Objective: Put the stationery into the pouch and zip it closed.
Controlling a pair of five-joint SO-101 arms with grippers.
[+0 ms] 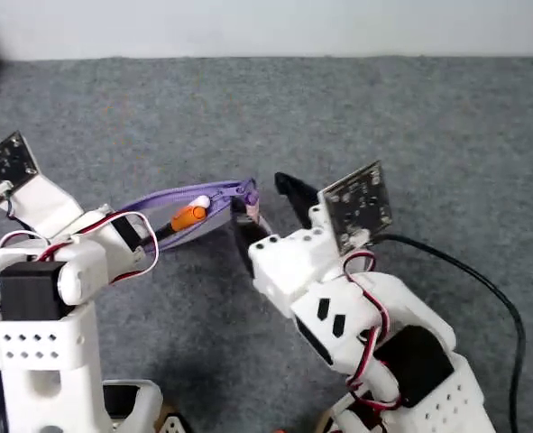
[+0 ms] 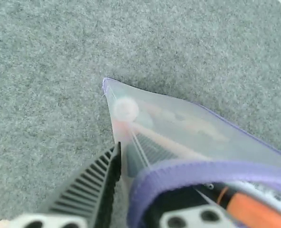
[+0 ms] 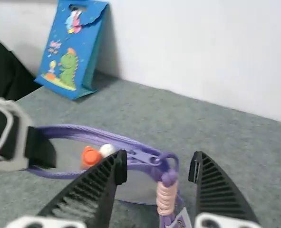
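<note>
High view, left gripper [image 1: 149, 234] clamping pouch [image 1: 214, 192], right gripper [image 1: 266, 215] open astride zipper pull [image 1: 251, 196]

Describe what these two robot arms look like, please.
The left arm and right arm are boxy white plastic with black motor blocks. Thin red and white wires loop at the joints; a thick black cable trails off. The fingers are black, ribbed wedges.

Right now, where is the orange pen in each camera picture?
High view: the orange pen lies in the open mouth of the pouch, left of the picture's middle.
Left wrist view: the orange pen sits inside the pouch, just under its purple rim.
Right wrist view: the orange pen shows inside the pouch opening.
Shared landmark: the purple rim.
</note>
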